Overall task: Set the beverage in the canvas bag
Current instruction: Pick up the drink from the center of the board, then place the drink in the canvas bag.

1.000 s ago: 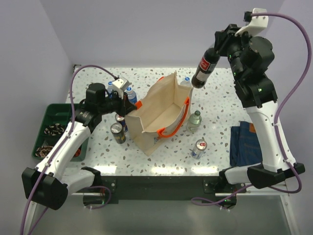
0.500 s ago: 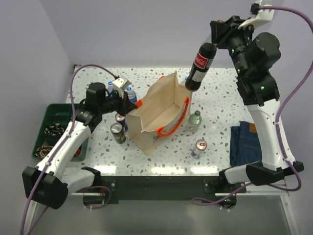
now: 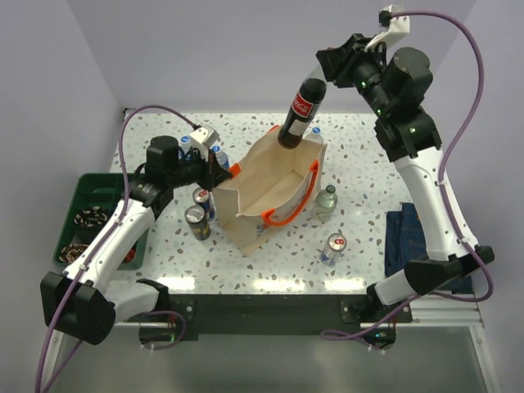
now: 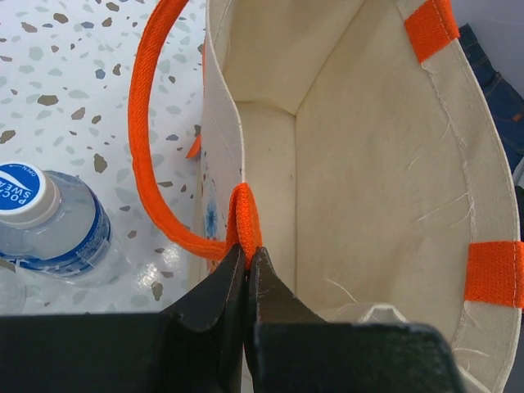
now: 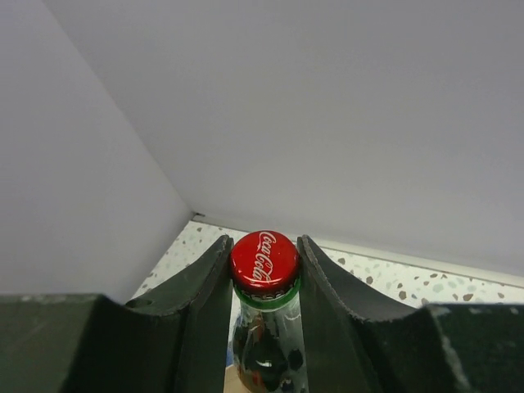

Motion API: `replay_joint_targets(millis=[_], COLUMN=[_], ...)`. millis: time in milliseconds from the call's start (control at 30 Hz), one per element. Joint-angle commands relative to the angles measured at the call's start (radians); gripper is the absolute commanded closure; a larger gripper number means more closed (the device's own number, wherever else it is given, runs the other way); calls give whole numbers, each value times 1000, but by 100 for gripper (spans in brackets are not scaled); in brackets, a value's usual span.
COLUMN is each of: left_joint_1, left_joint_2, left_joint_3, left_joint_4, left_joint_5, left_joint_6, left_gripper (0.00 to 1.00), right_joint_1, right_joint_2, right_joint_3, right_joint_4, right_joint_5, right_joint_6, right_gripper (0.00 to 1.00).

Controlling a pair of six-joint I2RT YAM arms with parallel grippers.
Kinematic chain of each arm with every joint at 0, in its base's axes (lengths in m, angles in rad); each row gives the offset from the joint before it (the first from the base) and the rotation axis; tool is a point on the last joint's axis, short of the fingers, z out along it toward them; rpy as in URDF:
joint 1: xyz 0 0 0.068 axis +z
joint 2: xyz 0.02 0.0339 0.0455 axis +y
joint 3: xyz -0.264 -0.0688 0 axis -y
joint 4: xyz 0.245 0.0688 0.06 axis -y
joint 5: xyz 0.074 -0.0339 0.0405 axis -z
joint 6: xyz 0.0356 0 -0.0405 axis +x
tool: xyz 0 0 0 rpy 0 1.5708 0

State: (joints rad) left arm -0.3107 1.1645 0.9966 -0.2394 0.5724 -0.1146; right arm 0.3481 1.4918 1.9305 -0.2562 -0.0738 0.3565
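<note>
Cola bottle (image 3: 296, 115) hung neck-clamped in the right gripper (image 5: 264, 255) over the canvas bag (image 3: 264, 195), not yet inside; the left gripper (image 4: 246, 255) pinched its rim.

Grips red-capped dark cola bottle (image 3: 299, 115) in black fingers (image 5: 196, 282); below them, beige canvas bag (image 3: 270, 188) with orange handles (image 3: 291, 215).
</note>
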Motion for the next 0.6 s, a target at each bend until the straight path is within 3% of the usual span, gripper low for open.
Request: replay_joint_targets(millis=[0,567], left_joint_1=[-13,-13], left_joint_2=[6,-22], left_joint_3=[39,63], left_joint_4=[109,92], left_joint_5=[20,-16], left_joint_6=[-19,-26], left_gripper=[100,100], right_joint_1=[29,55], right_joint_2=[-42,-59], right_joint_3=[48,-122], right_joint_4=[281,216], right_joint_5=[-53,100], right_joint_6=[68,-126], right_gripper=[100,100])
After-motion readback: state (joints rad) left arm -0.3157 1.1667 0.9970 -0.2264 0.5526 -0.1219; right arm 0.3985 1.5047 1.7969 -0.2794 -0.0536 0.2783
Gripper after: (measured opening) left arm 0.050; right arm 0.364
